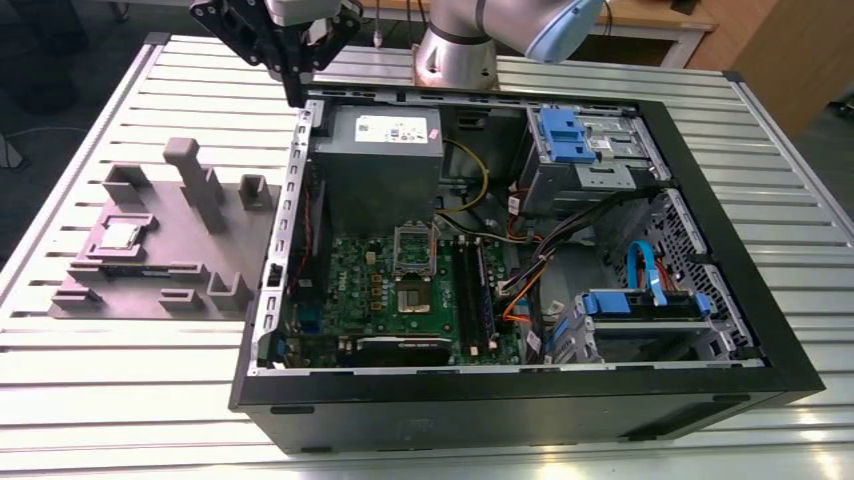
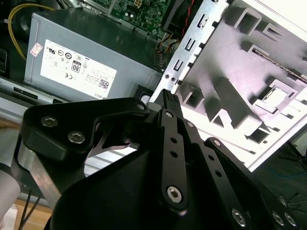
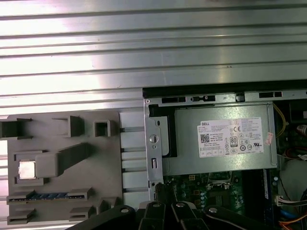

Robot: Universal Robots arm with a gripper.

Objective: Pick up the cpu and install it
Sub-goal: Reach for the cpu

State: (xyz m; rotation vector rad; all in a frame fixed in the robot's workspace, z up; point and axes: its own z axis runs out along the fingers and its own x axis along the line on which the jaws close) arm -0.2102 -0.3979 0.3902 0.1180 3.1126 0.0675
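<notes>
The cpu (image 1: 122, 235), a small silvery square, lies in a recess of the grey holder (image 1: 160, 270) on the table, at the exterior view's left of the open computer case (image 1: 534, 400). It shows as a bright square in both wrist views (image 3: 27, 170) (image 2: 272, 94). My black gripper (image 1: 296, 92) hangs high over the case's back corner, by the grey power supply (image 1: 380, 150), well away from the cpu. Its fingers (image 2: 169, 98) meet at the tips, shut with nothing between them. The motherboard's dark socket (image 1: 416, 296) lies inside the case.
The case holds memory sticks (image 1: 474, 290), cables (image 1: 534, 250) and blue drive bays (image 1: 567, 135). The grey holder has upright posts (image 1: 187, 180). Ribbed metal tabletop (image 1: 107, 400) surrounds everything. The arm's base (image 1: 461, 50) stands behind the case.
</notes>
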